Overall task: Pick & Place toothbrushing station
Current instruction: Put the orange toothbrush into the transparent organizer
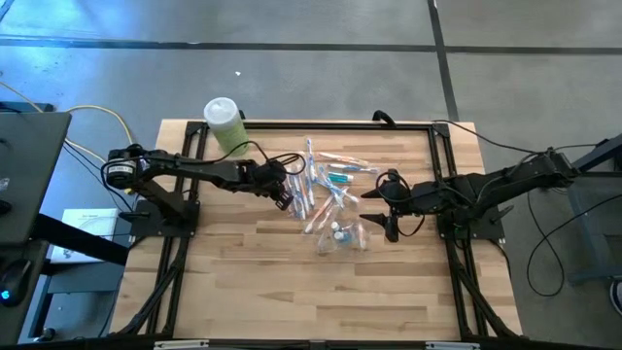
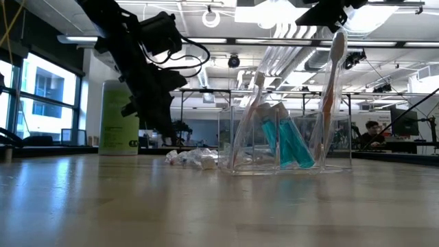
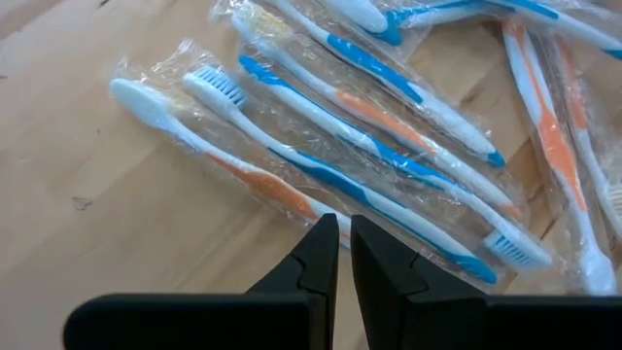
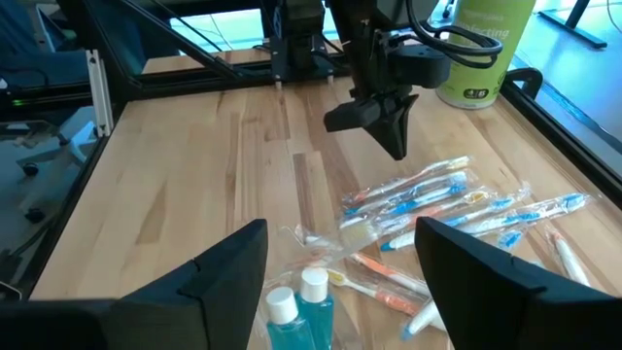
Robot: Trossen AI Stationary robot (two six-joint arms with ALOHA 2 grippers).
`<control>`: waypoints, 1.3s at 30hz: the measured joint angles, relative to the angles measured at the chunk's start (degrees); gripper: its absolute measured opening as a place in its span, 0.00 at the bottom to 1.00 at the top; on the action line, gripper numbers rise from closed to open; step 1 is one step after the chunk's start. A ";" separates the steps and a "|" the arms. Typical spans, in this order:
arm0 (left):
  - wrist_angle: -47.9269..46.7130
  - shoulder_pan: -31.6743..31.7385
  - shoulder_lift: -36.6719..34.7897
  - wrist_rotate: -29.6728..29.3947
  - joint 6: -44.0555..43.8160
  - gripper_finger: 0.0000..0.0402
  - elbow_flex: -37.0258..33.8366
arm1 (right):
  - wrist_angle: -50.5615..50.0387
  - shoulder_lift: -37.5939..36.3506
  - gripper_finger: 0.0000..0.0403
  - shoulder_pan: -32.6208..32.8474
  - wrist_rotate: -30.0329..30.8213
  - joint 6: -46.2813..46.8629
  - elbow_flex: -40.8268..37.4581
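Note:
Several toothbrushes (image 1: 326, 180) in clear wrappers, white with blue or orange parts, lie in a loose pile on the wooden table (image 1: 243, 282). A see-through holder (image 2: 288, 147) stands near them with two teal tubes (image 4: 301, 309) and upright brushes (image 2: 335, 75) in it. My left gripper (image 3: 343, 243) is shut and hangs just above the table beside the left edge of the pile (image 4: 418, 199), touching nothing. My right gripper (image 4: 340, 258) is open and raised, on the holder's right, with the holder below and ahead of its fingers.
A light-green bottle (image 1: 224, 122) with a white cap stands at the table's far left corner. A dark frame (image 1: 321, 124) runs along the table's edges. Bare wood lies toward the near edge.

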 joint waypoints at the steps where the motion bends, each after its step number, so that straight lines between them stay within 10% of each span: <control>1: 0.00 0.00 0.00 0.01 0.00 0.07 0.00 | -0.25 0.00 0.63 0.00 -0.01 0.01 0.00; 20: -0.96 -0.09 0.02 4.33 -3.52 0.50 -0.02 | 0.20 4.93 0.63 -0.02 0.01 -0.01 -0.02; 39: 2.35 -0.09 0.04 4.24 -3.63 0.51 -0.02 | 0.23 5.51 0.63 -0.02 0.01 0.01 -0.02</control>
